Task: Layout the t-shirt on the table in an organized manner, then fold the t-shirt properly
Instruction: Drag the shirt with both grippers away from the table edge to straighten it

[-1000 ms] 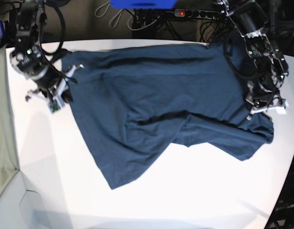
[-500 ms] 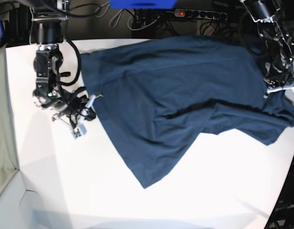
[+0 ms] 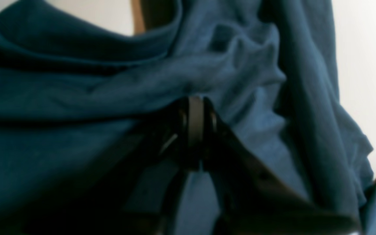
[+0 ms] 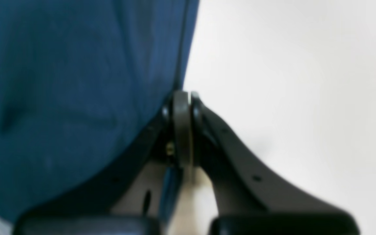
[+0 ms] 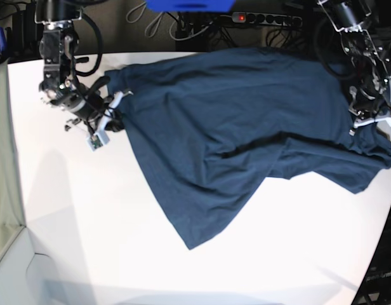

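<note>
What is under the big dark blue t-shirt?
The white table shows all around the dark navy cotton t-shirt, which lies spread on it. Whatever sits beneath the cloth is covered, so nothing else can be seen there.

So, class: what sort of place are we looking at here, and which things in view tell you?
Probably a robotics lab: two robot arms hold a navy t-shirt over a bare white table, with a power strip and cables behind.

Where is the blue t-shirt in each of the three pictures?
Base view: the t-shirt spreads over the table's far middle, stretched between both grippers.
Left wrist view: it fills nearly the whole picture, bunched around the shut left gripper.
Right wrist view: it covers the left half, its edge pinched by the shut right gripper.
Shared landmark: the white table, showing in all three.
</note>
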